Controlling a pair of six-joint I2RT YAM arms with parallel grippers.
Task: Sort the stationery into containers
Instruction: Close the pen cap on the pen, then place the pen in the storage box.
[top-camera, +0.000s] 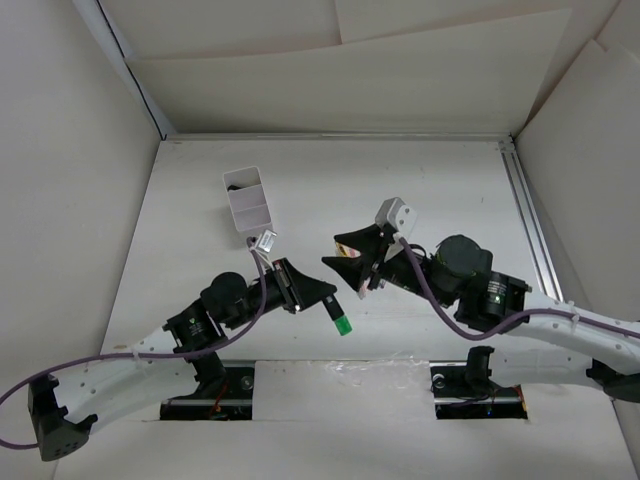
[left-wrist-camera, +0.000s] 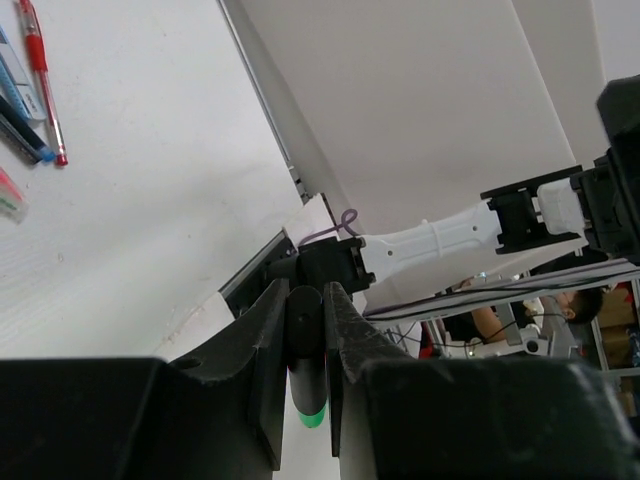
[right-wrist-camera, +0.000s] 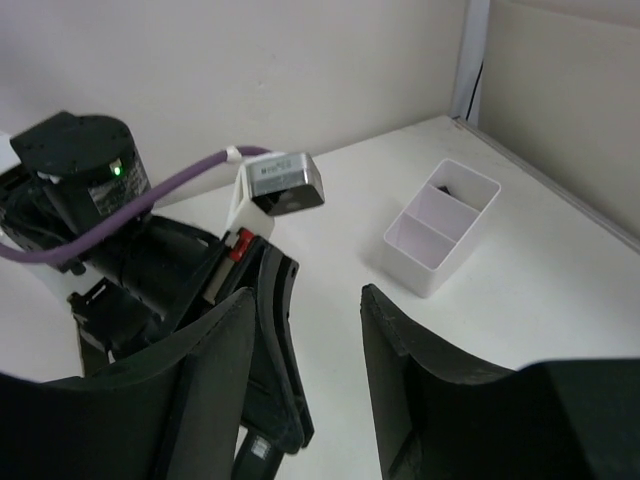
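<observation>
Along three sides of the white surface (top-camera: 420, 190) stand pale walls (top-camera: 80, 200), w/ a metal rail (top-camera: 527, 215) down the right edge; the near edge carries both arm bases. Open surface lies btwn the small white three-compartment plastic box (top-camera: 248, 207) and the rail, and btwn box and far wall. Box sits far-left of centre, open side up, long axis roughly near-far. A dark item sits in its far compartment, too small to identify.

Near centre, just near-right of the box, left pincer (top-camera: 325, 294) is clamped on a stubby black highlighter w/ green end (top-camera: 337, 318). The wrist view shows both fingers (left-wrist-camera: 255, 350) pressed on its barrel. Highlighter sits crosswise to the pincer, long axis far-left to near-right, green end pointing near-right. Can't tell if it clears the surface.

Just far-right of it, right pincer (top-camera: 336, 254) faces the left one, jaws apart w/ nothing btwn them.

Left wrist view also catches a thin red pen (left-wrist-camera: 42, 80) lying flat on the surface beside blue pens (left-wrist-camera: 22, 128).
</observation>
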